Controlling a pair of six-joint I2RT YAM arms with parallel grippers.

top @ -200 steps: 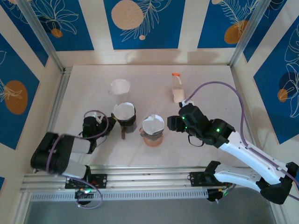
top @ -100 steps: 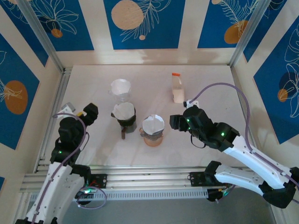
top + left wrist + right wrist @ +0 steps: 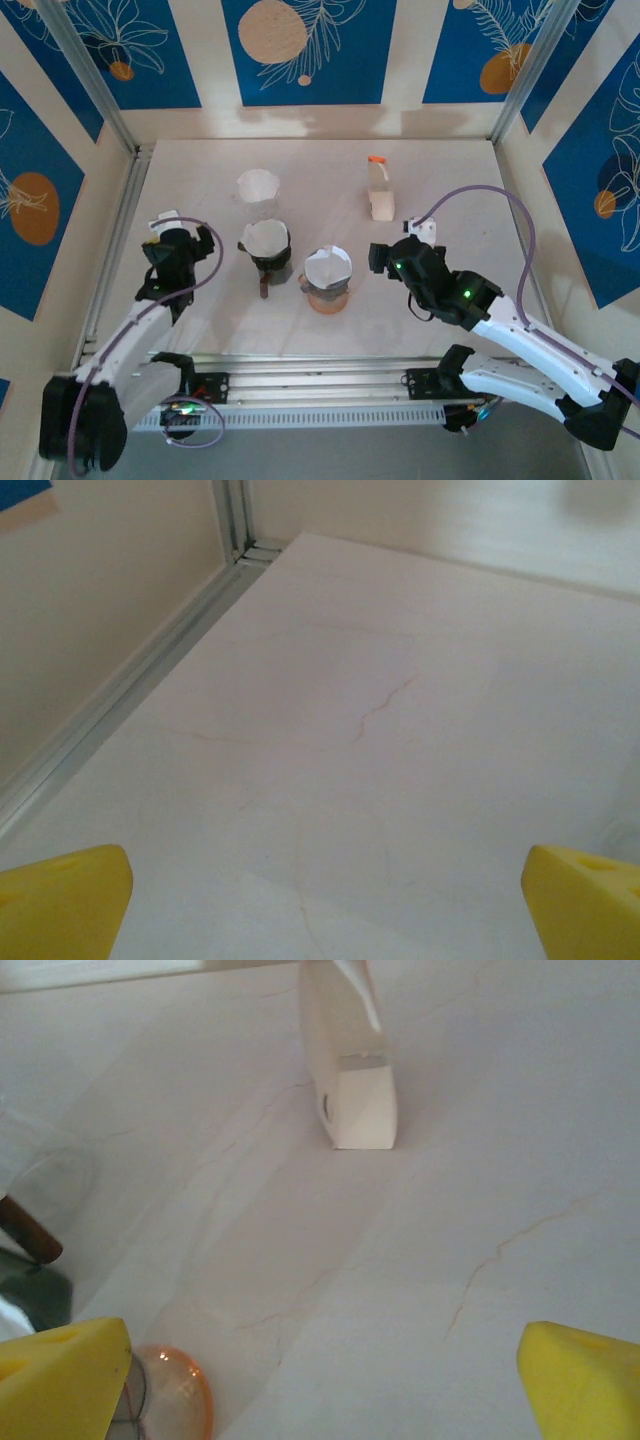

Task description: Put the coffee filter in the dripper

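Observation:
An orange dripper [image 3: 327, 284] stands at the table's middle front with a white coffee filter [image 3: 327, 268] sitting in it. A dark dripper [image 3: 267, 258] to its left also carries a white filter [image 3: 265, 238]. Behind them stands a third white cone [image 3: 258, 187]. My right gripper [image 3: 384, 256] hovers just right of the orange dripper, open and empty. In the right wrist view its yellow fingertips [image 3: 62, 1376] sit far apart around my right gripper [image 3: 325, 1385], with the orange dripper's rim [image 3: 178, 1392] at lower left. My left gripper [image 3: 178, 243] is left of the dark dripper, open [image 3: 325, 905] over bare table.
A small bottle [image 3: 379, 190] with an orange cap stands at the back right, seen close ahead in the right wrist view as a bottle [image 3: 350, 1080]. A metal rail [image 3: 130, 685] and the cell's wall run along the table's left edge.
The left arm has swung out from a folded pose near the dark dripper and its gripper has opened. The right gripper has opened wider and drawn slightly back from the orange dripper.

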